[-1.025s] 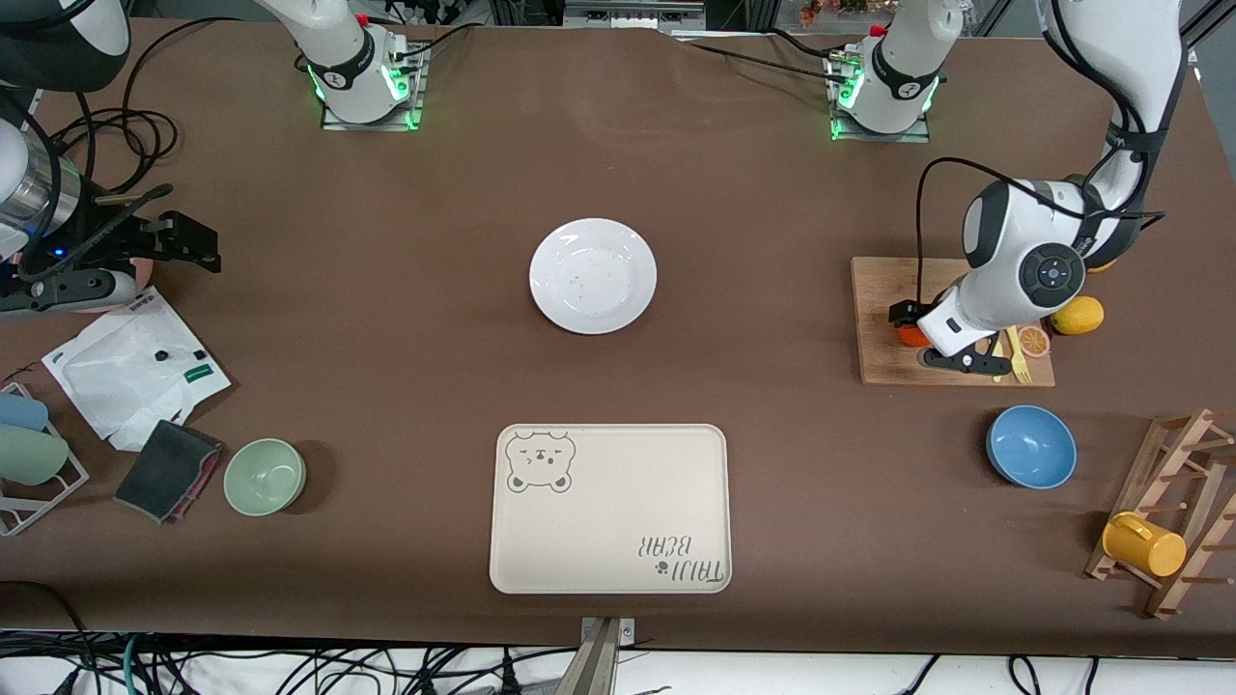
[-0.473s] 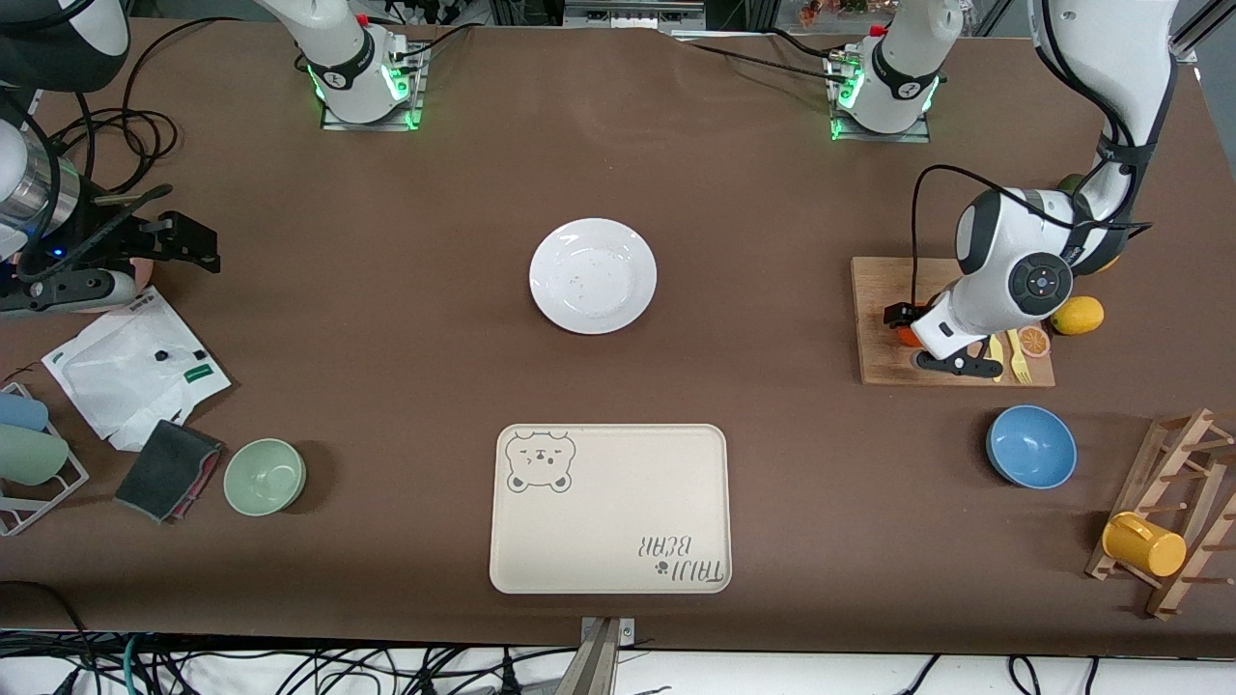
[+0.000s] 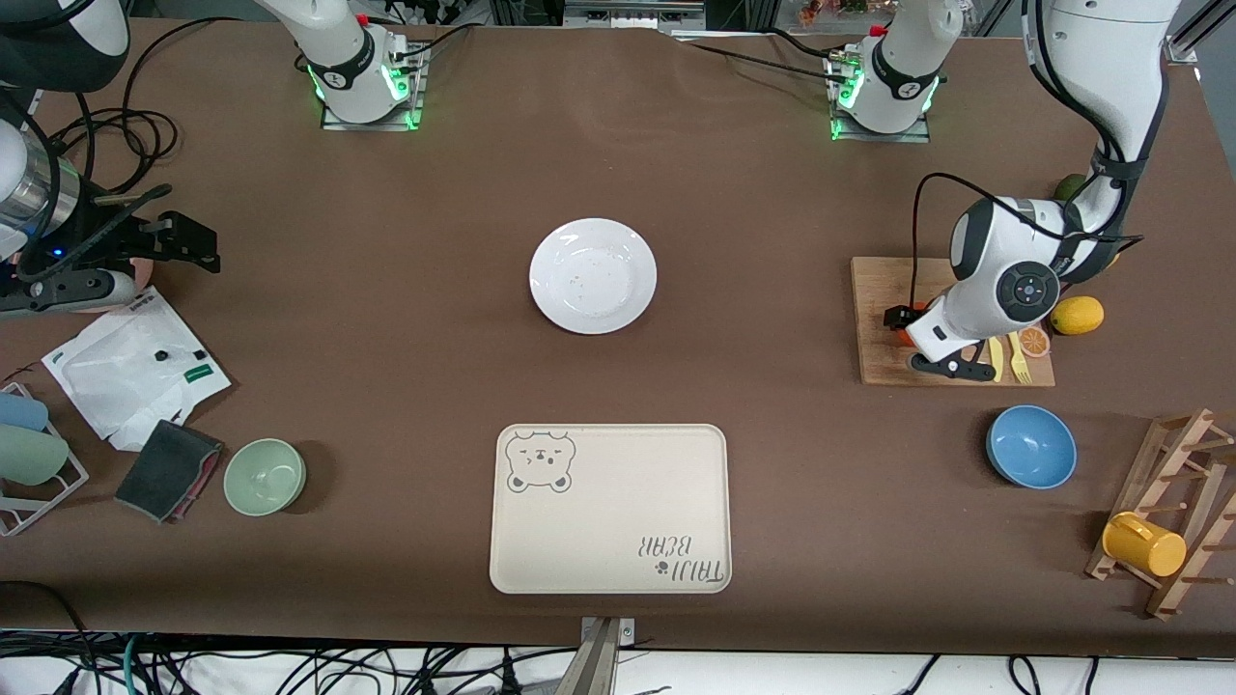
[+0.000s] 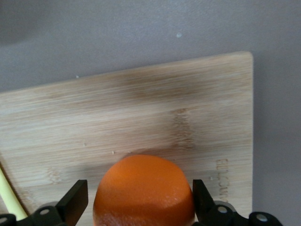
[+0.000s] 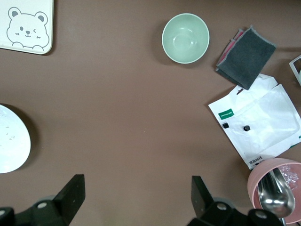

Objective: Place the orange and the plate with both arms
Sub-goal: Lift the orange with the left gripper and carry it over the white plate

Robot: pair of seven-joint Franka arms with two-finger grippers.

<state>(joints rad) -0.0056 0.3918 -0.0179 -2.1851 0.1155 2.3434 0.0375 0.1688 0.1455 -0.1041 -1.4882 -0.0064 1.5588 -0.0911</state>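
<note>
readable text: cream rectangular bear tray (image 3: pixel 610 509) has a bear face in one corner and "taiji bear" lettering in the corner diagonal to it, reading upside down to the front camera. faint engraved mark near an edge of the wooden cutting board (image 4: pixel 155 127), not legible. white plastic packet (image 5: pixel 256 126) has a small green label, text too small to read.

small round reddish-orange fruit, the orange (image 4: pixel 144 192): smooth glossy skin, slightly flattened, sitting on the wooden board at the left arm's end of the table. in the front view only a sliver shows past the arm.

left gripper (image 4: pixel 140 200) is down at the board, one finger on each side of the orange, a thin gap visible on each side, jaws not clamped on it.

round white glossy plate (image 3: pixel 593 275): shallow rim, a few specks on its surface, flat on the brown tablecloth (image 3: pixel 753 338) mid-table, farther from the front camera than the bear tray.

right gripper (image 5: pixel 136 195) is over bare cloth at the right arm's end, jaws wide, holding nothing; that arm waits. pale green bowl (image 5: pixel 185 37), grey folded cloth (image 5: pixel 245 56) and the packet lie near it.

on the board near the orange: yellow fork (image 3: pixel 1018 359), flat orange slice (image 3: pixel 1034 340). yellow lemon (image 3: pixel 1077 315) just off the board. blue bowl (image 3: pixel 1030 446) nearer the front camera than the board.
</note>
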